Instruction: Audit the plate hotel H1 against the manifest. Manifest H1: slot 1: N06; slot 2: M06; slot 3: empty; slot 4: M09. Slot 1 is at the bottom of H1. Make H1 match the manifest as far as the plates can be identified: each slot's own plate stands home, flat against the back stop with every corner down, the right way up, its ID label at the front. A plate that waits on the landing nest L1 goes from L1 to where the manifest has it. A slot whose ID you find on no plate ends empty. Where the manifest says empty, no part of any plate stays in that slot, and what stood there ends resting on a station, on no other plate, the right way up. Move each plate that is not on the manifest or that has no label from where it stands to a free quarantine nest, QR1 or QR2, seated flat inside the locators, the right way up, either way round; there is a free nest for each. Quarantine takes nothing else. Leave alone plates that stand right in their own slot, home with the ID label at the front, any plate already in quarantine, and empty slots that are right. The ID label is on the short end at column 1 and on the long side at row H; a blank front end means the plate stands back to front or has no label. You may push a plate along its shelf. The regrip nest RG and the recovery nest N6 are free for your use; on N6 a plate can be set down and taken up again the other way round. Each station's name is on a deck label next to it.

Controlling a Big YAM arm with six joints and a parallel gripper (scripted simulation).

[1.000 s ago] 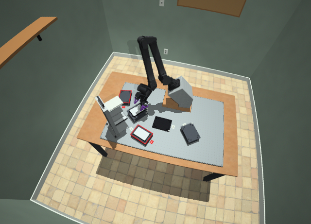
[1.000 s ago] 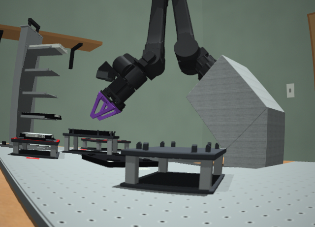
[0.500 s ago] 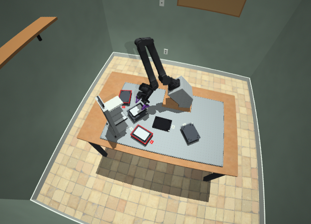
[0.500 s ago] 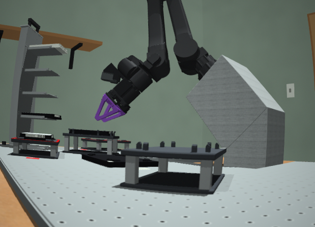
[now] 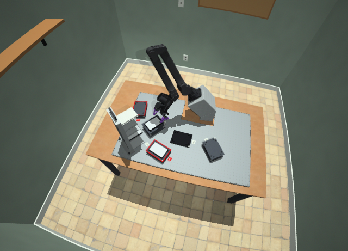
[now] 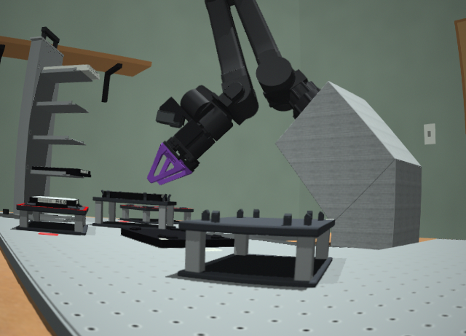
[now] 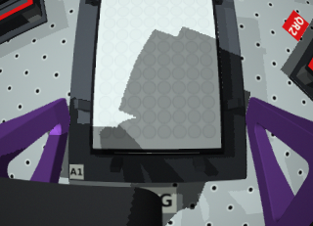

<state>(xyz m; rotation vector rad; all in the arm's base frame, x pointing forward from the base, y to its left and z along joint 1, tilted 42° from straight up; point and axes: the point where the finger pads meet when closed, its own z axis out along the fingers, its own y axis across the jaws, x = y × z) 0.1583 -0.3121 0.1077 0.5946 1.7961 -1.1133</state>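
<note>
My gripper (image 5: 157, 118) (image 6: 153, 181) (image 7: 157, 108) is open above the regrip nest RG (image 7: 230, 164); its fingers stand either side of a white-topped plate (image 5: 153, 123) (image 7: 196, 89) lying in it. No ID shows on the plate's near end. Hotel H1 (image 5: 122, 133) (image 6: 24, 136) holds a dark plate (image 6: 62, 170) on its bottom shelf, with a label at the front, and a white plate (image 5: 126, 115) (image 6: 69, 66) on its top shelf. The two middle shelves show no plate. A plate (image 5: 159, 148) (image 6: 54, 201) with a small front label sits on the red-rimmed quarantine nest (image 5: 149, 151) (image 6: 83, 211).
The other red-rimmed nest, QR2 (image 5: 140, 108), holds no plate. A low black station (image 5: 181, 138) (image 6: 158, 242) and a raised grey nest (image 5: 212, 148) (image 6: 255, 225) with pegs stand farther right, both without plates. The grey block (image 5: 202, 104) (image 6: 349, 167) stands at the arm's base.
</note>
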